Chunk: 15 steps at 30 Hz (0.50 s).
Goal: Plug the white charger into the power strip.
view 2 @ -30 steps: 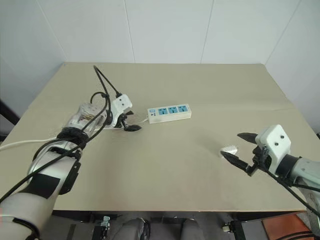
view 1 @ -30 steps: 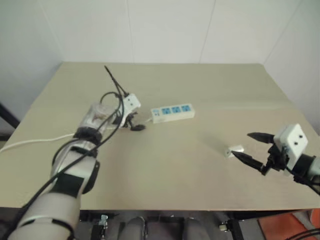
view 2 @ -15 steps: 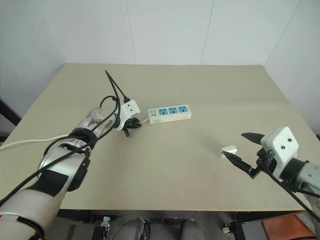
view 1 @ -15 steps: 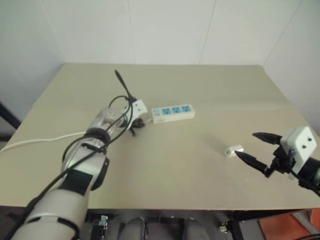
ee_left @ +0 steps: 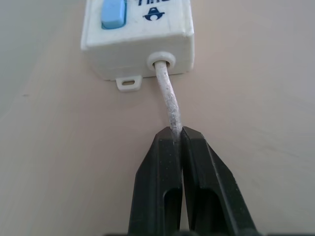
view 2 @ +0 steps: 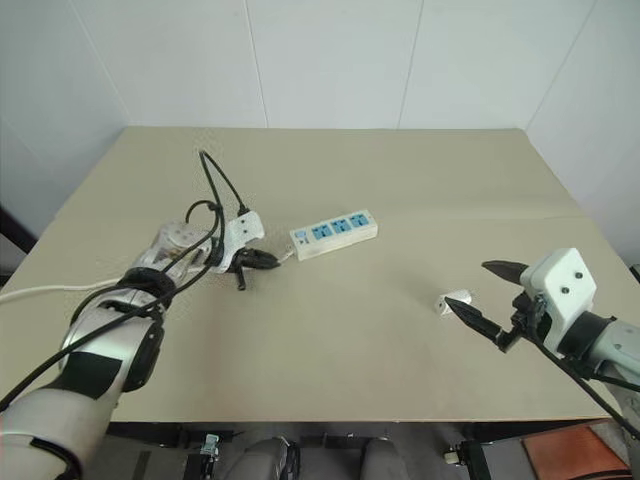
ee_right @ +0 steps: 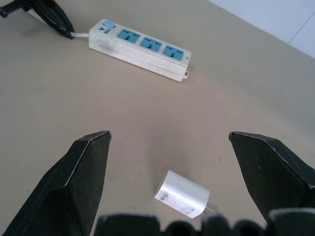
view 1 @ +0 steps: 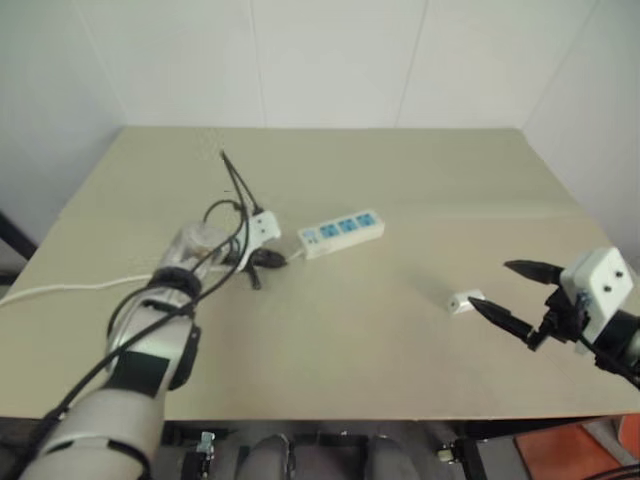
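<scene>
While the left gripper (ee_left: 178,135) has its two black fingers pressed together on the thin white cord (ee_left: 167,101), the power strip (view 2: 333,232) lies just beyond its tips on the tan table (view 2: 400,180). In the left wrist view the cord runs from a round collar in the strip's switch end straight down to the pinch, with a small mounting tab just beside the collar and the blue switch (ee_left: 112,12) above it. Seen from the head camera, the strip lies flat at a slight angle, its three blue sockets facing up, its switch end nearest the left gripper and its far end pointing away from it toward the middle of the table. Behind the left gripper, the cord trails off along the table toward the robot's left edge.

The right gripper (view 2: 492,304) is spread wide, one finger on each side of open table. The white charger (ee_right: 182,193) lies on its side on the table between the two fingertips and slightly ahead of them, touching neither; its metal prongs point to one side. From the right gripper, the power strip is well apart, farther ahead and across the table toward the left gripper.
</scene>
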### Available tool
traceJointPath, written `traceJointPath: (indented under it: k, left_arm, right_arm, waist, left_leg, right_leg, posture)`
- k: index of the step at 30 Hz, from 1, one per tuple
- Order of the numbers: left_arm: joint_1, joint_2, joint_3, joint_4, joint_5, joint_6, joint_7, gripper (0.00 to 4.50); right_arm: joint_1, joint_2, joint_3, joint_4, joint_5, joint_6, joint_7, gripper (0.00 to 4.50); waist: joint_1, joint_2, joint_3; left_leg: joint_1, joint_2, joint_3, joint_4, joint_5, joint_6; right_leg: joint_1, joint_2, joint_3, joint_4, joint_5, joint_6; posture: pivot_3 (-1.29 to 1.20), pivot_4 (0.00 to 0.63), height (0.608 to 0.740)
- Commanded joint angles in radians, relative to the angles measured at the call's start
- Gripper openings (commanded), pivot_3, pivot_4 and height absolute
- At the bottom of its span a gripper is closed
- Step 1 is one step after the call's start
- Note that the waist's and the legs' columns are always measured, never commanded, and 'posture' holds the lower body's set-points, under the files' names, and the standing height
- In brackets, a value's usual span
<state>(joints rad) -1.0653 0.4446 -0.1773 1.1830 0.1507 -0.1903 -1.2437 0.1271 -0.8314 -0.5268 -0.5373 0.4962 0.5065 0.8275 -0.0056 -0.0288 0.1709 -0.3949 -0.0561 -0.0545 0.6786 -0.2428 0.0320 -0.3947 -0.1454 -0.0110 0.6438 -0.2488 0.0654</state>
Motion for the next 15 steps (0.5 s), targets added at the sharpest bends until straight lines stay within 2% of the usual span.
traceJointPath:
  k: [1, 7, 11, 15]
  left_arm:
    - [0.119, 0.043, 0.013, -0.193, -0.088, 0.001, -0.197, 0.02]
    - [0.461, 0.162, 0.029, -0.742, -0.245, 0.253, -0.306, 0.02]
    - [0.572, 0.219, 0.049, -0.913, -0.285, 0.339, -0.258, 0.02]
    - [0.587, 0.230, 0.059, -0.922, -0.285, 0.343, -0.189, 1.09]
  right_arm:
    - [-0.006, -0.017, -0.018, -0.008, 0.018, -0.004, 0.009, 4.50]
    - [-0.007, -0.021, -0.014, -0.003, 0.022, -0.004, 0.023, 4.50]
    - [-0.012, -0.020, 0.001, 0.003, 0.020, -0.008, 0.030, 4.50]
    - [-0.038, -0.023, 0.025, 0.016, 0.017, -0.010, 0.035, 4.50]
  waist:
    - [-0.002, 0.000, 0.000]
    - [-0.011, 0.002, -0.001]
    - [-0.007, 0.002, -0.001]
    - [-0.002, 0.002, -0.001]
  left_leg:
    - [0.000, 0.000, 0.000, 0.000, 0.000, 0.000]
    - [0.001, 0.003, 0.000, 0.000, 0.000, 0.000]
    - [0.004, 0.003, 0.000, -0.001, 0.000, 0.000]
    - [0.006, 0.003, -0.001, 0.000, 0.000, 0.000]
  right_leg:
    - [0.000, 0.000, 0.000, 0.000, 0.000, 0.000]
    - [0.000, 0.000, 0.002, 0.000, 0.000, 0.000]
    - [0.002, 0.000, 0.003, 0.000, 0.000, -0.001]
    - [0.005, 0.000, 0.003, 0.000, 0.000, -0.001]
  posture:
    - [0.00, 0.150, 0.740]
    - [0.00, 0.150, 0.740]
    - [0.00, 0.150, 0.740]
    - [0.00, 0.150, 0.740]
